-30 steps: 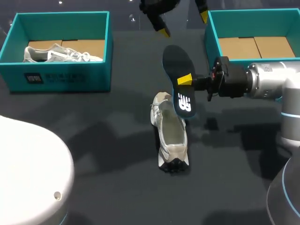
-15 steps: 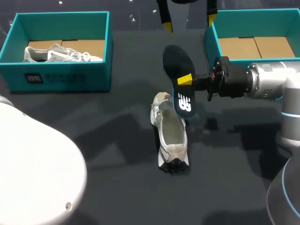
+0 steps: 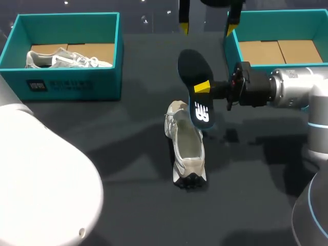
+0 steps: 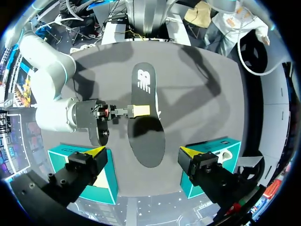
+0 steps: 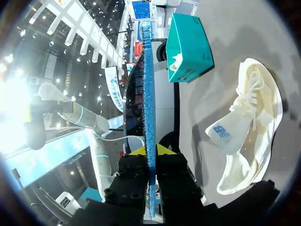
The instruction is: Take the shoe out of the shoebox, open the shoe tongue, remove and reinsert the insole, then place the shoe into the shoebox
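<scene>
- Right gripper (image 3: 202,88), reaching in from the right edge to the centre of the head view, is clamped on the dark insole (image 3: 190,66). Its yellow tips pinch the insole mid-length from both faces.
- The insole is held off the table (image 3: 128,154), its toe end towards the top of the frame and its logo end over the shoe's heel.
- The pale shoe (image 3: 187,148) lies on the table at lower centre, its opening facing up.
- Left gripper (image 3: 207,23) hangs at the top centre, its fingers spread wide and holding nothing. In its own wrist view the insole lies ahead of it, between the fingers.
- The teal right shoebox (image 3: 233,46), at upper right, shows a bare cardboard floor.
- The left shoebox (image 3: 66,84), at upper left, holds a second shoe (image 3: 66,59).
</scene>
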`<state>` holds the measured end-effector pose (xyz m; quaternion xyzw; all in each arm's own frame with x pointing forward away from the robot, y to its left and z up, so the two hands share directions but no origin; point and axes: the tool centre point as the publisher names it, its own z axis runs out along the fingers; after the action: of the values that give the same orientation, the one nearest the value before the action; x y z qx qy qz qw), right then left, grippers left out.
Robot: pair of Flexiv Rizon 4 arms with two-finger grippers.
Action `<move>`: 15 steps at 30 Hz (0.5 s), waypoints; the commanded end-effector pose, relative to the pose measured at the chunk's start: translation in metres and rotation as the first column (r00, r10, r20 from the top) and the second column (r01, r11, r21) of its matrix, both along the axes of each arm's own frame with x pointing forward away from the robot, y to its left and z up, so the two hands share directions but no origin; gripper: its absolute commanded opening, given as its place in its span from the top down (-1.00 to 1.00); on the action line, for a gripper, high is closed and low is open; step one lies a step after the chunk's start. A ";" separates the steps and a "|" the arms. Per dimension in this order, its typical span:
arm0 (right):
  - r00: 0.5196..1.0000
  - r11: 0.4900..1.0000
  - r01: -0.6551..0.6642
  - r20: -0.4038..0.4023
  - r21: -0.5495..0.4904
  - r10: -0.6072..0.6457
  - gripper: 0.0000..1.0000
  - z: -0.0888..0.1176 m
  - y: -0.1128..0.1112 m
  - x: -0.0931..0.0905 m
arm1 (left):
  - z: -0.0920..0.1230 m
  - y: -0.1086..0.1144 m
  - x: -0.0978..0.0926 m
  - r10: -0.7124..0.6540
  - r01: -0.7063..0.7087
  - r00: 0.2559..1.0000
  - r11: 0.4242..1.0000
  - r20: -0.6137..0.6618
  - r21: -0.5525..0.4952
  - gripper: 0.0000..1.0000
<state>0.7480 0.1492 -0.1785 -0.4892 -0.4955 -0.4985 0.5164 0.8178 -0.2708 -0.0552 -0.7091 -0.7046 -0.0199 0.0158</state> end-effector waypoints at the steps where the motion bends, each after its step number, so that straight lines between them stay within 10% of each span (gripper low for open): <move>1: 1.000 1.000 0.002 0.000 0.000 -0.002 1.00 -0.001 0.001 -0.001 | -0.006 -0.001 0.002 0.001 -0.001 1.000 1.000 -0.004 0.001 -1.00; 15: 1.000 1.000 0.002 0.000 0.000 -0.002 1.00 -0.001 0.001 -0.001 | -0.011 0.008 -0.004 0.016 -0.013 1.000 0.988 0.014 -0.151 -1.00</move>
<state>0.7479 0.1492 -0.1784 -0.4892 -0.4955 -0.4985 0.5164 0.8185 -0.2824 -0.0608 -0.7045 -0.7097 0.0010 -0.0049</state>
